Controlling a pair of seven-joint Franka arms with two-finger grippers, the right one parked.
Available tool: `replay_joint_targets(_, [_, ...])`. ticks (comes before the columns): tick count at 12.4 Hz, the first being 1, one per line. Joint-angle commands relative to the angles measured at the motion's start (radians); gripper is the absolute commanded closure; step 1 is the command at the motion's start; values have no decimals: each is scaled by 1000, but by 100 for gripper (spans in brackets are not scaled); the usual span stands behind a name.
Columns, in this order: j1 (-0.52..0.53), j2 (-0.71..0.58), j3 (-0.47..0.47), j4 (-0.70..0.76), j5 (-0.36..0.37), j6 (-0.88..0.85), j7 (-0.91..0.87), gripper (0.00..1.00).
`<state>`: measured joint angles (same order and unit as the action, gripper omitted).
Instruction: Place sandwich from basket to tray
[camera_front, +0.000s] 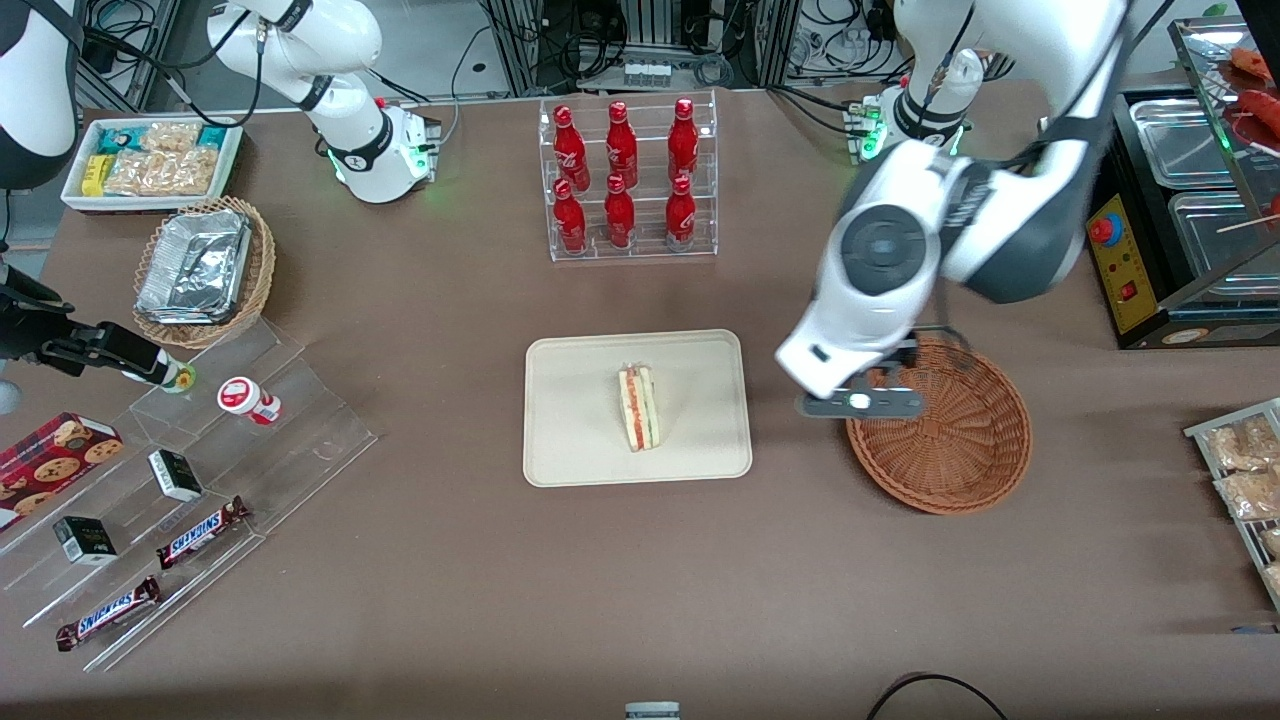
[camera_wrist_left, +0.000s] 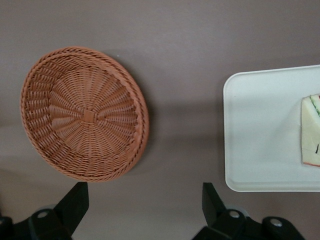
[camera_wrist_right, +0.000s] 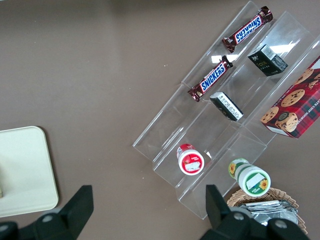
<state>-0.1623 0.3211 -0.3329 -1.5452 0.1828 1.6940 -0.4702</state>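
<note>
The sandwich (camera_front: 638, 406), a pale wedge with pink and green layers, lies on the cream tray (camera_front: 570, 420) at the table's middle. Toward the working arm's end, the reddish-brown wicker basket (camera_front: 950, 440) stands with nothing in it. My gripper (camera_front: 860, 403) hangs above the table between tray and basket, over the basket's rim. In the left wrist view my gripper (camera_wrist_left: 144, 186) is open with only bare table between its fingers; the basket (camera_wrist_left: 85, 115), the tray (camera_wrist_left: 255, 130) and an edge of the sandwich (camera_wrist_left: 311, 132) show there.
A clear rack of red bottles (camera_front: 628, 180) stands farther from the front camera than the tray. Toward the parked arm's end are a tan basket of foil containers (camera_front: 205, 270), a white snack bin (camera_front: 150, 160) and acrylic steps with snacks (camera_front: 180, 480). A food warmer (camera_front: 1190, 200) stands at the working arm's end.
</note>
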Motion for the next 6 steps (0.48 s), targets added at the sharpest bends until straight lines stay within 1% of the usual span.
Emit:
replay_joint_targets(1, [90, -89, -6, -59, -77, 4, 108, 0])
replay_joint_targets(4, [185, -189, 6, -130, -149, 3, 238, 0])
replay_joint_targets(6, [199, -240, 61, -144, -161, -65, 333, 0])
